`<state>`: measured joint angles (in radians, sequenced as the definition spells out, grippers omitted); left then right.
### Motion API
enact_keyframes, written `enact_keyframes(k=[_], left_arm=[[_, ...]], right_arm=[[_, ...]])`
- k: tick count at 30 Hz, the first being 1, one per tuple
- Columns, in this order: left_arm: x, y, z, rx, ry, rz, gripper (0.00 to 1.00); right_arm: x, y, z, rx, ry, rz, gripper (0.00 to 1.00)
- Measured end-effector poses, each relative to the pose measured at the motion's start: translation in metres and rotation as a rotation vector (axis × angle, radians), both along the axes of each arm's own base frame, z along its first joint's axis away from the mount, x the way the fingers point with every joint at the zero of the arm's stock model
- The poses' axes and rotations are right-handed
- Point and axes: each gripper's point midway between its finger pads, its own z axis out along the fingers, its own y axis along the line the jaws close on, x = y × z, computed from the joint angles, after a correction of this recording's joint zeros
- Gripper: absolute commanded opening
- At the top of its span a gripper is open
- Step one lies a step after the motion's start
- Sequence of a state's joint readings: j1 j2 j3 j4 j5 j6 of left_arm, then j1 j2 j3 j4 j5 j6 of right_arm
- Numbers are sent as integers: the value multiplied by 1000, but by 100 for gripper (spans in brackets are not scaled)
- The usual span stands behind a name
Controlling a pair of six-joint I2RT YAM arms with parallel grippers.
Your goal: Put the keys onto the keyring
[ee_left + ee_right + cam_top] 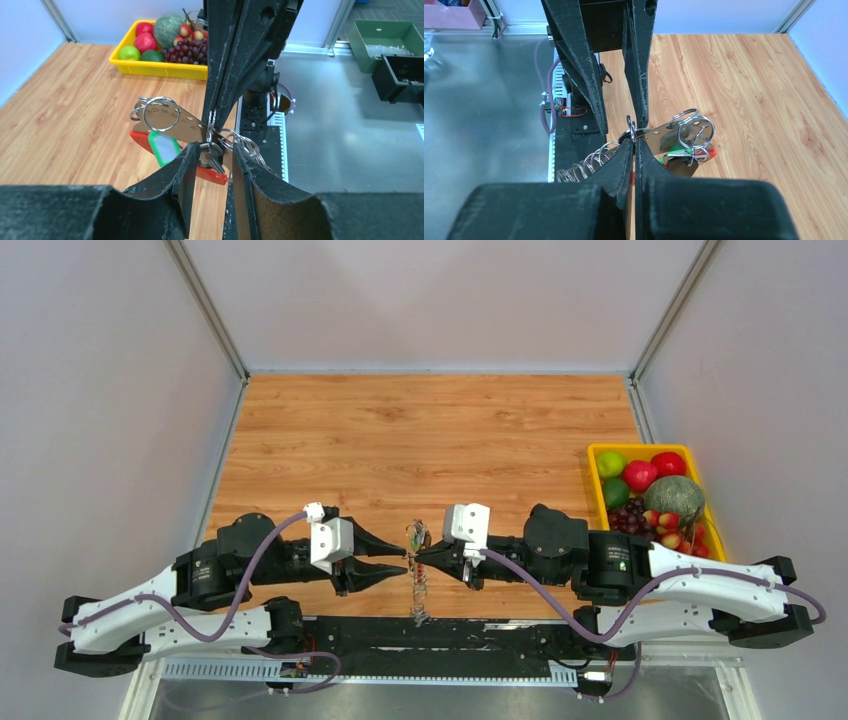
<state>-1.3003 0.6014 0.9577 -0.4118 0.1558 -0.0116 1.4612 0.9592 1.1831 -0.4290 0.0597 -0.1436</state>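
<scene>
The keyring [417, 538] hangs in the air between both grippers near the table's front edge. It has a red loop [212, 175], a green tag [162, 147], a silvery plate with rings [172, 120] and a coiled chain [589, 162] that droops toward the arm bases. My right gripper [634, 141] is shut on a small ring at the plate's end. A few silver keys [212, 156] hang there, between the spread fingers of my left gripper [215, 150]. They rest against its left finger [190, 160] and stand apart from the other. The left gripper is open.
A yellow tray [598, 455] of fruit stands at the table's right edge and also shows in the left wrist view [160, 70]. A green bin [385, 40] and a black box [400, 75] sit off the table on the metal surface. A pink box [454, 12] sits there too.
</scene>
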Motion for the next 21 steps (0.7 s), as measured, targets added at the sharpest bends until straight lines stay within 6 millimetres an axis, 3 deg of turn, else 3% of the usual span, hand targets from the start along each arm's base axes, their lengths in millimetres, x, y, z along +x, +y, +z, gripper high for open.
enact_keyframes(k=[15,21], left_arm=[[6,0,20,-98,-27,35,40],[5,-2,18,-97,-27,27,33]], right_arm=[[-1,3,2,31,-2,6,0],[0,3,10,62,-5,4,0]])
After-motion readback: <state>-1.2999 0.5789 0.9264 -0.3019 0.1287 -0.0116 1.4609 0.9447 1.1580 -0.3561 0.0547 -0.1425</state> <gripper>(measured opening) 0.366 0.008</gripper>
